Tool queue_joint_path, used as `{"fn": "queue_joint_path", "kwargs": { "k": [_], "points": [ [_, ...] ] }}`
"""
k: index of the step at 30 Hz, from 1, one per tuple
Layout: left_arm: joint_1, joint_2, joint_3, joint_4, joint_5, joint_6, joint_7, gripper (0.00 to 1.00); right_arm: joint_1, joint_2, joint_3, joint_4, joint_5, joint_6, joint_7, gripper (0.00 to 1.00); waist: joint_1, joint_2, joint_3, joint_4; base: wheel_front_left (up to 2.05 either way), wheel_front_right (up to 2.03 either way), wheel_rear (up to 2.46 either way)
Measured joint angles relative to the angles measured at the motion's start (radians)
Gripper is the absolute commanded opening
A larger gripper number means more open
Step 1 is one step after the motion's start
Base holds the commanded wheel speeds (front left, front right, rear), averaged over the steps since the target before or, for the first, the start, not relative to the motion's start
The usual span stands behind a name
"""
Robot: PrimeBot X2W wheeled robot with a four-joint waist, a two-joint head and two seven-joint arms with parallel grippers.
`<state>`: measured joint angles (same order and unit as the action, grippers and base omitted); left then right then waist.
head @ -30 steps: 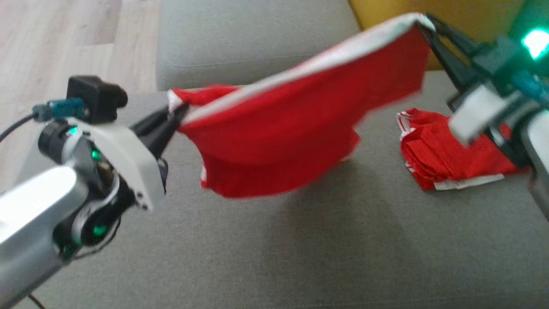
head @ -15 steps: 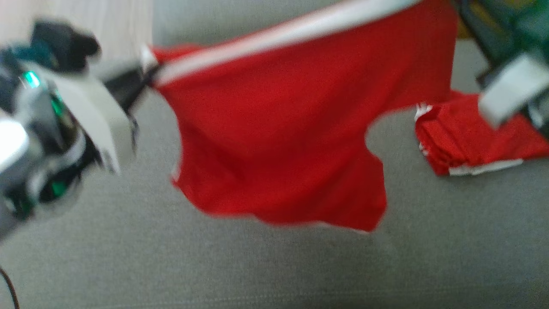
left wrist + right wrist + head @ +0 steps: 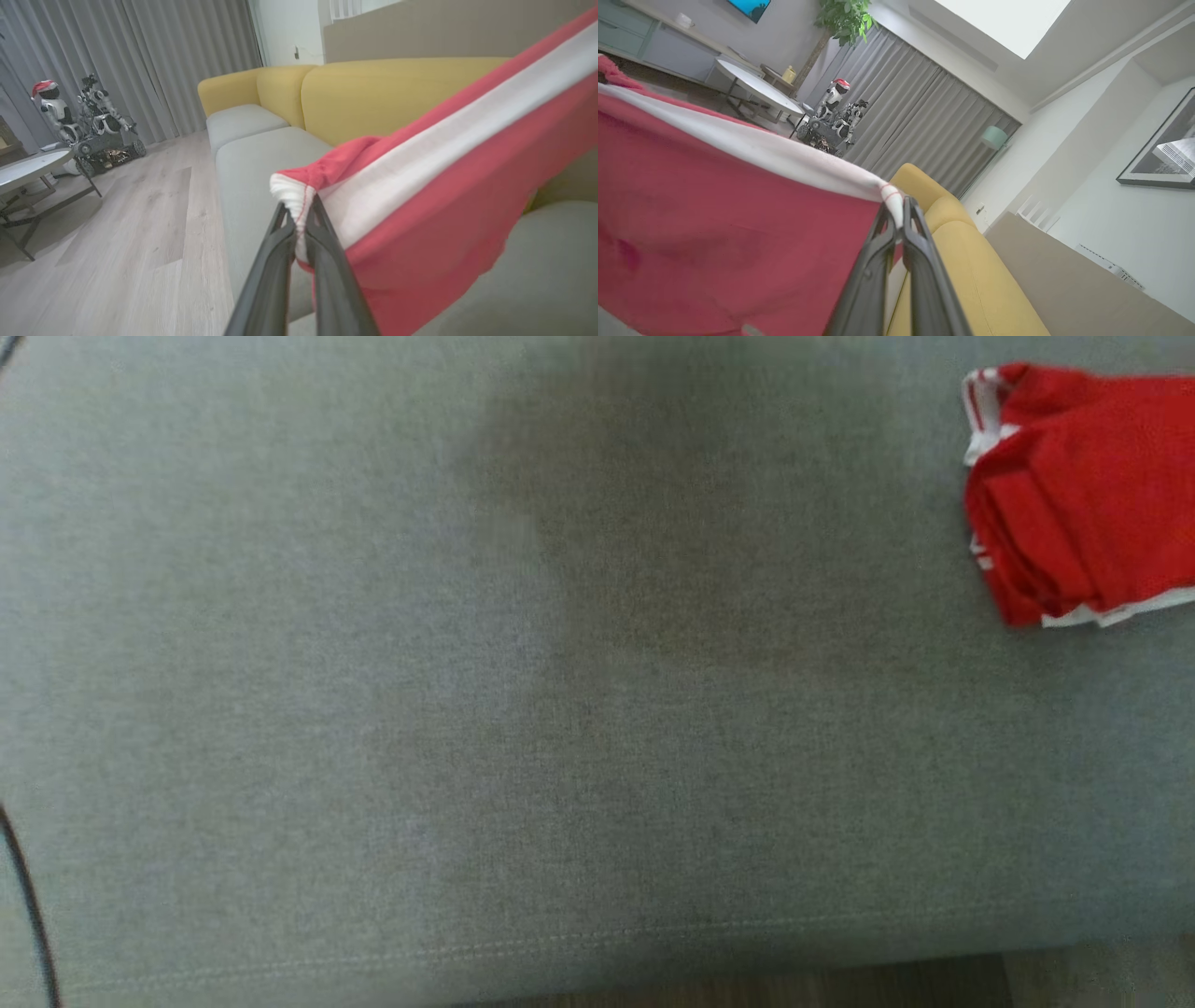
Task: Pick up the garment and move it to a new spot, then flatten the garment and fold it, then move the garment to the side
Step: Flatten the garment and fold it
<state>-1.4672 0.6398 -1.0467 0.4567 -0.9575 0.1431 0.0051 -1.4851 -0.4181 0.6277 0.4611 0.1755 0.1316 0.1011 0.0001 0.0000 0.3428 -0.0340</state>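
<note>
The garment point(image 3: 448, 186) is red with a white band along its top edge, and it hangs stretched in the air between my two grippers. My left gripper point(image 3: 299, 217) is shut on one white-trimmed corner of it, above the grey sofa seat point(image 3: 261, 158). At the opposite corner my right gripper point(image 3: 896, 210) is shut on the white band, and the red cloth point(image 3: 714, 224) spreads to the left of its fingers. In the head view the grey seat point(image 3: 467, 709) carries a dark shadow.
A second red and white garment point(image 3: 1083, 495) lies folded at the seat's far right. The yellow sofa back point(image 3: 402, 93) rises behind the seat. Wooden floor point(image 3: 131, 224), a white round table point(image 3: 28, 165) and another robot point(image 3: 88, 121) stand to the left. A dark cable point(image 3: 28, 905) runs along the head view's left edge.
The head camera has tipped down, so the held garment and both arms have left its view. Before that the garment was lifted higher and spread wider between the grippers.
</note>
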Motion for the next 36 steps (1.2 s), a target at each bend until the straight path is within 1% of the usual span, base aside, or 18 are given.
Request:
{"fn": "queue_joint_path", "kwargs": {
  "k": [3,5,8,11,17,22,26,27,32,34,36],
  "points": [
    [-0.015,-0.051,0.02,0.079,0.004,-0.018,-0.068,0.0,-0.022,0.047,-0.042,0.104,-0.035,0.0,-0.076,0.0,0.0,0.0,0.039,0.0,0.0,0.0,0.0],
    [-0.01,-0.078,0.015,0.122,0.005,-0.035,-0.096,0.0,-0.017,0.068,-0.052,0.165,-0.05,0.0,-0.113,0.0,0.0001,0.0,0.058,0.004,0.0,0.0,0.0],
    [0.015,-0.097,-0.01,0.173,0.016,-0.064,-0.126,0.0,0.018,0.102,-0.064,0.235,-0.054,0.0,-0.161,0.0,0.0,0.0,0.08,0.014,0.0,0.0,0.0],
    [0.084,-0.113,-0.027,0.214,0.018,-0.083,-0.168,0.0,0.103,0.14,-0.088,0.304,-0.043,0.0,-0.214,0.0,0.0002,0.0,0.095,0.024,0.0,0.0,0.0],
    [0.31,-0.162,-0.085,0.278,0.013,-0.138,-0.216,0.0,0.337,0.167,-0.071,0.428,-0.033,0.0,-0.296,0.0,-0.0001,0.0,0.059,0.044,0.0,0.0,0.0],
    [0.423,-0.166,-0.117,0.304,-0.005,-0.171,-0.233,0.0,0.437,0.173,0.01,0.459,-0.021,0.0,-0.321,0.0,-0.0001,0.0,0.004,0.05,0.0,0.0,0.0],
    [0.508,-0.164,-0.162,0.311,0.013,-0.171,-0.236,0.0,0.516,0.166,0.085,0.472,0.023,0.0,-0.321,0.0,-0.0001,0.0,-0.052,0.05,0.0,0.0,0.0],
    [0.508,-0.164,-0.162,0.311,0.013,-0.171,-0.236,0.0,0.516,0.166,0.085,0.472,0.023,0.0,-0.321,0.0,-0.0001,0.0,-0.052,0.05,0.0,0.0,0.0],
    [0.629,-0.156,-0.203,0.293,0.015,-0.17,-0.235,0.0,0.62,0.127,0.227,0.456,0.109,0.0,-0.264,0.0,-0.0002,0.0,-0.13,0.045,0.0,0.0,0.0],
    [0.667,-0.15,-0.214,0.274,0.026,-0.169,-0.234,0.0,0.654,0.095,0.286,0.427,0.151,0.0,-0.241,0.0,-0.0002,0.0,-0.161,0.043,0.0,0.0,0.0],
    [0.698,-0.143,-0.222,0.245,0.031,-0.159,-0.233,0.0,0.68,0.059,0.334,0.391,0.196,0.0,-0.219,0.0,-0.0002,0.0001,-0.191,0.041,0.0,0.0,0.0]
  ]
}}
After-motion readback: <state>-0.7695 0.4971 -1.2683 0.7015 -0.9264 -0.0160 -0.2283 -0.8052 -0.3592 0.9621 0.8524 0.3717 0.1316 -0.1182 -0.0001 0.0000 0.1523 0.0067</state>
